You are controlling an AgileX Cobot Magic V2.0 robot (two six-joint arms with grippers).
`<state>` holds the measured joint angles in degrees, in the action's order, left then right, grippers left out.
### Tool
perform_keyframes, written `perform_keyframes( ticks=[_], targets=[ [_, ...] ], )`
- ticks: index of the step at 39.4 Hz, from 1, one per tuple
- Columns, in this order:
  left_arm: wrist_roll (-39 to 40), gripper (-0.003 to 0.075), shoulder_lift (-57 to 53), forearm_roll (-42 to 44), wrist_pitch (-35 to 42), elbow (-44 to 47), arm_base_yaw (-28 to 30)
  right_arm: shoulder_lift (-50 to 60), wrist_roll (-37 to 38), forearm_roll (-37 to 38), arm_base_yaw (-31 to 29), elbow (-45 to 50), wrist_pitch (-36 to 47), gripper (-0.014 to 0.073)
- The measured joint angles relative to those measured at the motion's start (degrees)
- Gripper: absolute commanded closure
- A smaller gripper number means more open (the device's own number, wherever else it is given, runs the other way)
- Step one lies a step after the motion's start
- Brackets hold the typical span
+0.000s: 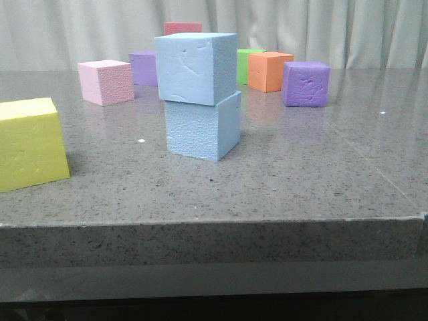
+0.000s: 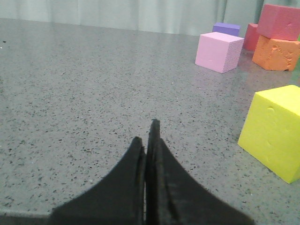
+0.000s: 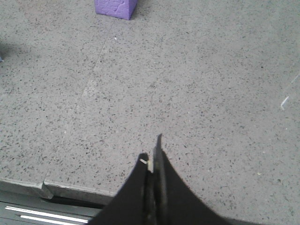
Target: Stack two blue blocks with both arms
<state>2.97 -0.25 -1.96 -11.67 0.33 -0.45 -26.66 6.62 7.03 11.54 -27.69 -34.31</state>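
In the front view two sky-blue blocks stand stacked mid-table. The upper blue block (image 1: 195, 67) rests on the lower blue block (image 1: 202, 126), turned a little against it. Neither gripper shows in the front view. In the left wrist view my left gripper (image 2: 146, 136) is shut and empty above bare table, with no blue block in sight. In the right wrist view my right gripper (image 3: 151, 152) is shut and empty over the table near its front edge.
A yellow block (image 1: 30, 144) sits front left and also shows in the left wrist view (image 2: 274, 131). Pink (image 1: 105, 81), purple (image 1: 305, 83), orange (image 1: 269, 70), green (image 1: 249, 63) and red (image 1: 182, 28) blocks stand behind the stack. The table's front edge (image 1: 214, 224) runs across.
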Motion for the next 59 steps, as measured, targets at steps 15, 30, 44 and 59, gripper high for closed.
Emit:
perform_keyframes(
  ticks=[15, 30, 44, 59],
  targets=[
    [0.00, 0.0741, 0.00, 0.00, 0.00, 0.00, 0.00, 0.00, 0.00, 0.00, 0.00, 0.00, 0.00, 0.0653],
    [0.00, 0.0741, 0.00, 0.00, 0.00, 0.00, 0.00, 0.00, 0.00, 0.00, 0.00, 0.00, 0.00, 0.0653],
    [0.00, 0.0741, 0.00, 0.00, 0.00, 0.00, 0.00, 1.67, -0.86, 0.00, -0.56, 2.42, 5.04, 0.0653],
    [0.00, 0.0741, 0.00, 0.00, 0.00, 0.00, 0.00, 20.69, -3.05, -4.69, -8.71, 22.74, 25.90, 0.0653]
  ],
)
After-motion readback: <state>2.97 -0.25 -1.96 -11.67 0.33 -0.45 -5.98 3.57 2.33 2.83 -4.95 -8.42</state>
